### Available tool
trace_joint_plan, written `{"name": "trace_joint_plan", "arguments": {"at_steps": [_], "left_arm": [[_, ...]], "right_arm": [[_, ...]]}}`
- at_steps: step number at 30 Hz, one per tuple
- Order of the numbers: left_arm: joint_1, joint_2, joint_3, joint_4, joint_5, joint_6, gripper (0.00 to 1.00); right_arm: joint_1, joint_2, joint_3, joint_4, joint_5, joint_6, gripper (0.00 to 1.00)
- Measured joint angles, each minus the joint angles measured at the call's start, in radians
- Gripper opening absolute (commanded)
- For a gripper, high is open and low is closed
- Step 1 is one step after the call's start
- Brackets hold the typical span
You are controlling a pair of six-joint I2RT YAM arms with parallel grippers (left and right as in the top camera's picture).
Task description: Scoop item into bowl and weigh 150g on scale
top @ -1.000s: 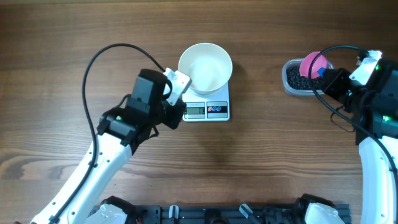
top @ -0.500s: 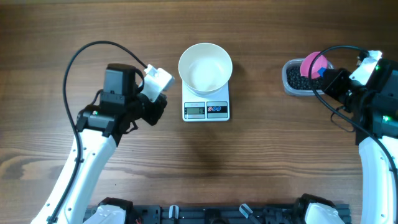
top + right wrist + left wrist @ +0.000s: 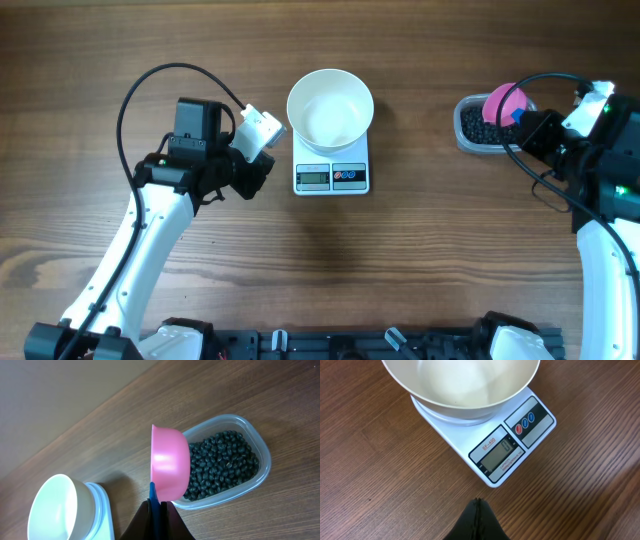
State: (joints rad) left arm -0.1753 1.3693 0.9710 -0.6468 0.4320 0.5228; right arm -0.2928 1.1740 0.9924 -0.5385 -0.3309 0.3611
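Bowl: I see a round white bowl [image 3: 330,110], glossy, with a thin smooth rim. It is empty and sits on the far end of the scale.
Scale: a small white plastic rectangle [image 3: 332,177] with a grey display and three round buttons, one red and two blue, on its near edge.
Beans: tiny round black beans [image 3: 220,462], matte, in a loose heap inside the tub, well apart from the bowl.
Tub: clear plastic with rounded corners [image 3: 266,457], at my right.
Scoop: a smooth pink cup [image 3: 170,467], tipped on its side over the tub's end.
Left gripper [image 3: 477,510]: fingers pressed together, holding nothing, over wood near the scale.
Right gripper [image 3: 156,507]: pinched on the scoop's blue handle.
Table: brown wood grain [image 3: 420,260].
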Motion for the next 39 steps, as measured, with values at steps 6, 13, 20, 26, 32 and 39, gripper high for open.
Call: {"name": "trace_joint_plan", "arguments": {"at_steps": [6, 13, 20, 26, 32, 39], "left_arm": [[0.000, 0.000, 0.000, 0.003, 0.005, 0.005, 0.30], [0.000, 0.000, 0.000, 0.004, 0.021, 0.013, 0.45], [0.000, 0.000, 0.000, 0.006, 0.040, 0.012, 0.53], [0.000, 0.000, 0.000, 0.006, 0.045, 0.014, 1.00], [0.000, 0.000, 0.000, 0.006, 0.045, 0.014, 1.00], [0.000, 0.000, 0.000, 0.006, 0.045, 0.014, 1.00]], "right_arm": [[0.000, 0.000, 0.000, 0.000, 0.000, 0.000, 0.04], [0.000, 0.000, 0.000, 0.000, 0.000, 0.000, 0.04], [0.000, 0.000, 0.000, 0.000, 0.000, 0.000, 0.04], [0.000, 0.000, 0.000, 0.000, 0.005, 0.000, 0.04], [0.000, 0.000, 0.000, 0.000, 0.011, 0.000, 0.04], [0.000, 0.000, 0.000, 0.000, 0.011, 0.000, 0.04]]}}
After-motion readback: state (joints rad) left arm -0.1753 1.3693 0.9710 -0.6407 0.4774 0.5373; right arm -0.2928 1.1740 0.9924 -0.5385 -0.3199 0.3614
